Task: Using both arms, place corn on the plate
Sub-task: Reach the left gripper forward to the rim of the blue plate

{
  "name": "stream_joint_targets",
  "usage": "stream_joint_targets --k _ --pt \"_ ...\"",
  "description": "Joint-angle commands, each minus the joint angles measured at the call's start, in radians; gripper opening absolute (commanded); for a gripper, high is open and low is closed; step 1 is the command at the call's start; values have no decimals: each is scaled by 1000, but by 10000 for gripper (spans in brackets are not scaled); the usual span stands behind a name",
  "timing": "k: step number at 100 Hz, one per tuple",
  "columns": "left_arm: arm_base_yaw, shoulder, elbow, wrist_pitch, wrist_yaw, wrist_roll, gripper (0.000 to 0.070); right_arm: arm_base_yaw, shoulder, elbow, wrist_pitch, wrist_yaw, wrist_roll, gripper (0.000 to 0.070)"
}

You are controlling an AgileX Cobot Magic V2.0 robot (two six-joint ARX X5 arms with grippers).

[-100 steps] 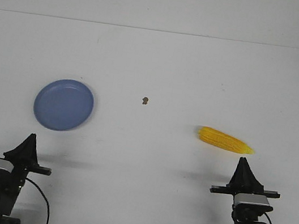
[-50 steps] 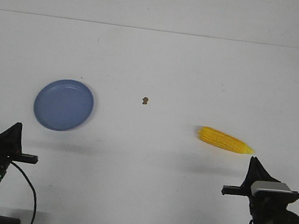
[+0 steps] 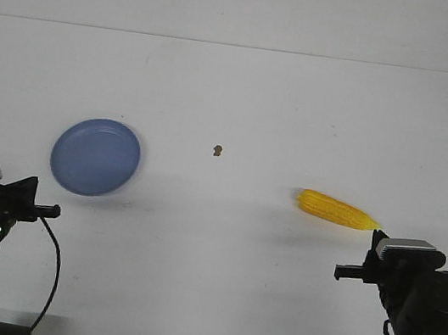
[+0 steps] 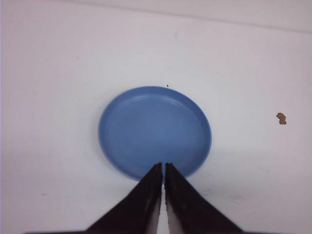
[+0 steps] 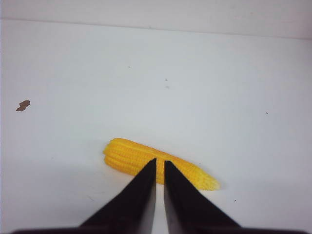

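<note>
Two closed grippers, left (image 4: 162, 168) and right (image 5: 160, 165), hover over the white table (image 3: 245, 94), holding nothing; corn (image 3: 338, 211) (tip pointing right) lies well apart from the blue plate (image 3: 96, 156)

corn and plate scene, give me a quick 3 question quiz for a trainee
1. True or false: the corn already lies on the plate.
2. Which gripper faces the corn? A) left gripper B) right gripper
3. Fill in: the small brown speck lies on the table between the plate and the ____.

Key: 1 false, it lies on the bare table. 2 B. 3 corn.
</note>
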Motion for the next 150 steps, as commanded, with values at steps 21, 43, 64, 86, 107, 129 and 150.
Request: stream_joint_targets --k 21,43,64,86,107,129,150 --pt "-2 -24 19 36 2 -7 16 1 2 21 15 -3 14 67" --pt "-2 -34 19 30 0 -7 567 1 2 21 15 -3 14 506" --pt "-2 -37 19 29 1 -8 579 1 2 21 15 -3 14 506" --pt "19 57 65 18 -7 -58 580 1 3 21 15 -3 14 506" --pt "97 325 181 -77 25 -63 580 1 3 21 15 -2 14 506" --pt "215 594 195 -26 97 -69 580 1 3 21 15 -3 14 506" --pt "277 776 195 32 217 -50 580 1 3 21 15 -3 14 506"
